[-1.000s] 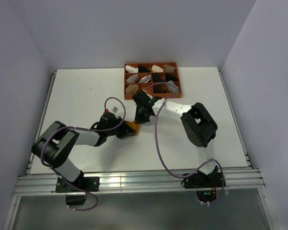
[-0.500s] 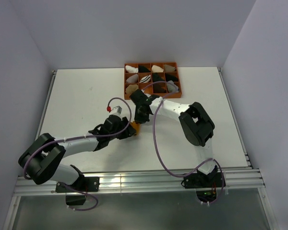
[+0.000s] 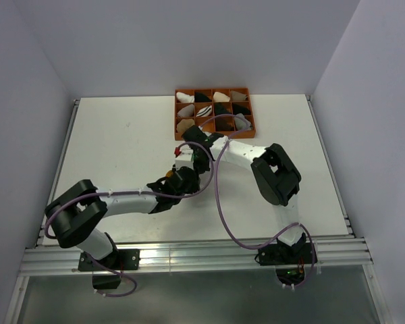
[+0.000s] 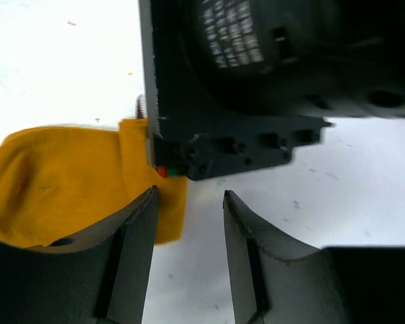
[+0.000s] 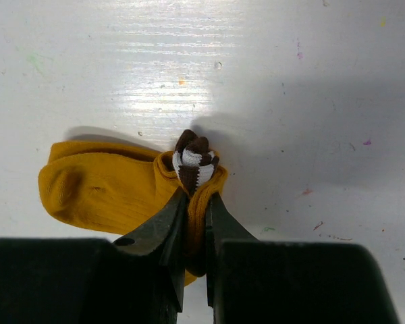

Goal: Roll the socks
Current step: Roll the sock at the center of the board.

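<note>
The mustard-yellow sock (image 5: 101, 185) lies flat on the white table, with its brown-and-white striped cuff (image 5: 194, 158) bunched up. My right gripper (image 5: 197, 196) is shut on the folded fabric just below that cuff. In the left wrist view the sock (image 4: 61, 182) lies to the left. My left gripper (image 4: 189, 196) is open, its left finger over the sock's edge, with bare table between the fingers. The right gripper's black body (image 4: 256, 88) hangs just ahead of it. In the top view both grippers (image 3: 192, 169) meet mid-table and hide the sock. The grey and dark brown socks are in the tray at the back.
An orange compartment tray (image 3: 212, 90) holding several small white, grey, dark brown and beige sock bundles stands at the back centre, just behind the right gripper. Purple cables loop over both arms. Grey walls close in the table on three sides.
My left arm has turned and partly opened its gripper, keeping it close beside the right gripper and over the sock. The right gripper has stayed almost in place, holding the sock.
</note>
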{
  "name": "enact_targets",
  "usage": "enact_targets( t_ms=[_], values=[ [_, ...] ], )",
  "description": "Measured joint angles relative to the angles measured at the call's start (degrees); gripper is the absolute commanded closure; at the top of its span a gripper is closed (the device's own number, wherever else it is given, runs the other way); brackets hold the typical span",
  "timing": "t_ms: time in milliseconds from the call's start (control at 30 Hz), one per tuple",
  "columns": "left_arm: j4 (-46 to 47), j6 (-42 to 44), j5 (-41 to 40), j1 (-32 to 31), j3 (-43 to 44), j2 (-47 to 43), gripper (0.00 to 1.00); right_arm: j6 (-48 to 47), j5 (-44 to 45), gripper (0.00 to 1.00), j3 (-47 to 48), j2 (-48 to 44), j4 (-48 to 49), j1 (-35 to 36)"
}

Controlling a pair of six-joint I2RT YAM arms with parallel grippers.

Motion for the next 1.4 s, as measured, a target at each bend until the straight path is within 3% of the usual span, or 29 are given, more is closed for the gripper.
enact_targets(
  t_ms=[467,833,967,1000,1100,1200,1400],
  values=[
    [-1.79,-0.70,-9.07,-0.96,4.70,8.41,0.60,-0.20,-1.33,1.00,0.07,0.07,-0.11,-0.79],
    [-5.16,-4.20,-10.93,-1.29,8.15,10.78,0.99,-0.24,-2.23,1.00,0.07,0.07,-0.17,-1.57],
    [-6.38,-4.83,-10.82,-1.33,8.61,10.84,0.99,-0.28,-2.75,0.84,-0.68,-0.22,0.90,-1.62],
    [-6.60,-4.87,-10.69,-1.36,8.63,10.84,0.99,-0.24,-2.86,0.73,-1.31,-0.55,1.57,-1.64],
    [-7.21,-5.33,-9.25,-1.20,8.57,10.47,0.99,0.00,-3.69,0.54,-4.00,-2.38,3.87,-1.62],
    [-7.04,-7.28,-5.79,-0.17,6.82,8.59,0.99,0.26,-4.94,0.44,-6.19,-3.85,5.70,-1.62],
    [-4.28,-11.89,3.06,5.07,0.96,3.48,0.99,1.29,-5.84,0.35,-10.08,-8.02,10.47,-1.77]
  ],
)
